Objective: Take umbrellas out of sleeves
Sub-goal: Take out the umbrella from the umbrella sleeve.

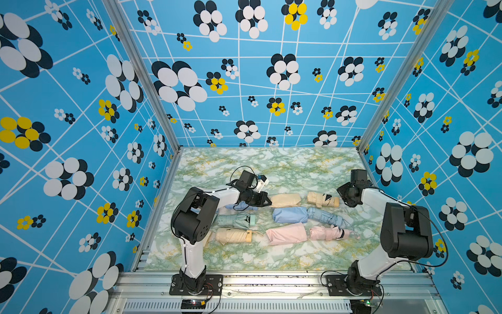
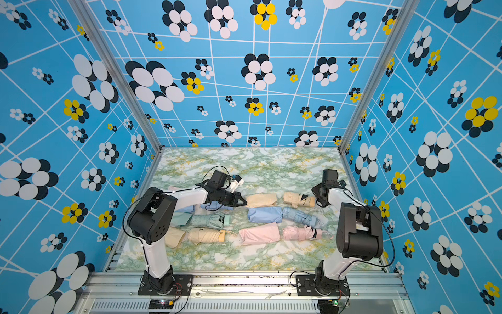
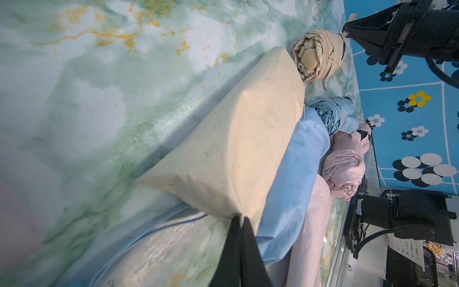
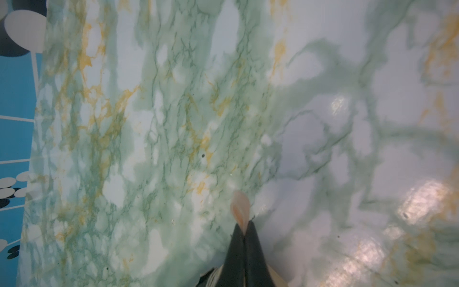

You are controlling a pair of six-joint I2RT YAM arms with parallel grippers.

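Closest in, my left pincer (image 3: 240, 220) pinches a corner of the beige sleeve (image 3: 236, 139). Its beige umbrella (image 3: 318, 56) lies clear beyond the far end, same axis, beside my right pincer (image 4: 244, 229), which is pressed together on a beige scrap (image 4: 239, 207).

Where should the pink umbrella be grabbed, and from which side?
Probably by its stubby handle, coming from above on the right arm's side. The pink umbrella lies flat with that handle pointing away from the pink sleeve, so it is firm and clear of the loose fabric.
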